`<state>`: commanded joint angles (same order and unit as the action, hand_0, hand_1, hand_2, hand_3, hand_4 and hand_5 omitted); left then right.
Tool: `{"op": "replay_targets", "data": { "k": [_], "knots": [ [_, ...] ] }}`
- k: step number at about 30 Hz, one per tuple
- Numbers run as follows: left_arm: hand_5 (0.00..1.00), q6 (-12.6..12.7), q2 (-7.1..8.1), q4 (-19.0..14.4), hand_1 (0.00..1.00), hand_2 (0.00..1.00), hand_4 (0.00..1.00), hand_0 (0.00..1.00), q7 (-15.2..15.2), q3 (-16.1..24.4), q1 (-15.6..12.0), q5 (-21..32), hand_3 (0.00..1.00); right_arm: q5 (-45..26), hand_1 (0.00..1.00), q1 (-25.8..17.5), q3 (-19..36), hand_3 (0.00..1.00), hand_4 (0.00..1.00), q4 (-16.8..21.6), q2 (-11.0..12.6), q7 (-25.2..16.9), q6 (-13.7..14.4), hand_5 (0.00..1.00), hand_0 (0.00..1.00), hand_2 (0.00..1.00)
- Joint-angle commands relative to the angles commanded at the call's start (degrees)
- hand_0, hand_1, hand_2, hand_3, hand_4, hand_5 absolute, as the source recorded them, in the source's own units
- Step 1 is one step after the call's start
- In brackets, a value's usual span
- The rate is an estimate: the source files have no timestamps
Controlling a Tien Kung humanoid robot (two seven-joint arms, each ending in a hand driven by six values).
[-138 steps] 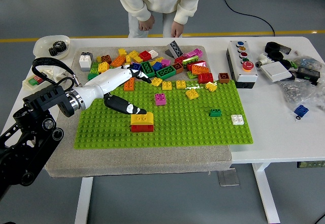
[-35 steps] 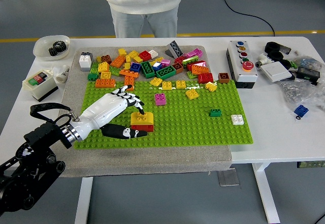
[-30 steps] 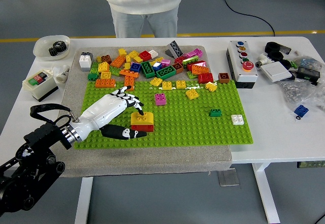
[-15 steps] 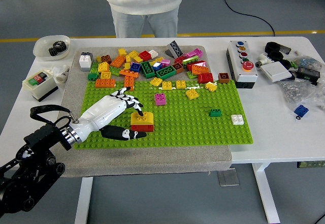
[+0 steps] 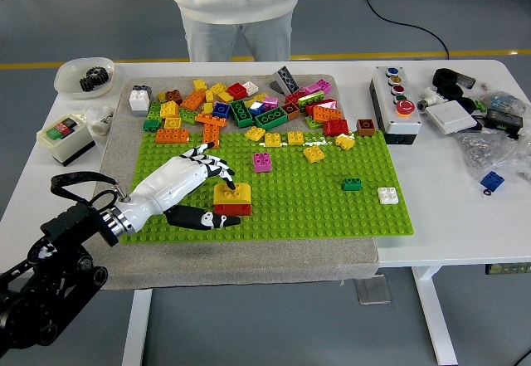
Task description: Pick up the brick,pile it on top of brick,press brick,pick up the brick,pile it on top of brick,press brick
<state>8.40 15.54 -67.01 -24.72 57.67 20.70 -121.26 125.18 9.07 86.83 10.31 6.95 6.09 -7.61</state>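
Observation:
A yellow brick (image 5: 234, 192) sits on top of a red brick (image 5: 232, 209) on the green baseplate (image 5: 315, 204). My left hand (image 5: 197, 185) rests beside the stack on its left. Its fingertips (image 5: 226, 178) touch the yellow brick's top edge and its thumb (image 5: 202, 218) lies along the plate by the red brick. The fingers are extended and grasp nothing. A heap of loose coloured bricks (image 5: 249, 104) lies at the plate's far edge. My right arm is out of view.
A person in a white top (image 5: 236, 1) stands at the far side, hands out of view. A button box (image 5: 396, 100) and assorted parts (image 5: 473, 113) lie at the right. A white bowl (image 5: 83, 75) and a small switch box (image 5: 65, 138) stand at the left.
My left hand came down from above the stack to rest against it. The person straightened up and their hands left the view. In the last second the arm held still.

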Motion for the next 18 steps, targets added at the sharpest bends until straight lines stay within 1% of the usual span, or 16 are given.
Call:
{"op": "replay_targets", "data": {
  "k": [15, 18],
  "knots": [
    [0.907, 0.08, -0.24, 0.46, 0.821, 0.756, 0.989, 0.998, 0.27, -0.05, 0.02, -0.17, 0.605, -0.04, 0.648, 0.05, 0.09, 0.581, 0.809, 0.00, 0.05, -0.01, 0.03, 0.370, 0.741, 0.712],
    [0.893, 0.05, -0.29, 0.59, 0.821, 0.756, 0.988, 0.998, 0.31, -0.04, 0.06, -0.24, 0.605, -0.03, 0.648, 0.06, 0.10, 0.580, 0.808, 0.00, 0.04, -0.02, 0.03, 0.369, 0.741, 0.712]
  ]
}}
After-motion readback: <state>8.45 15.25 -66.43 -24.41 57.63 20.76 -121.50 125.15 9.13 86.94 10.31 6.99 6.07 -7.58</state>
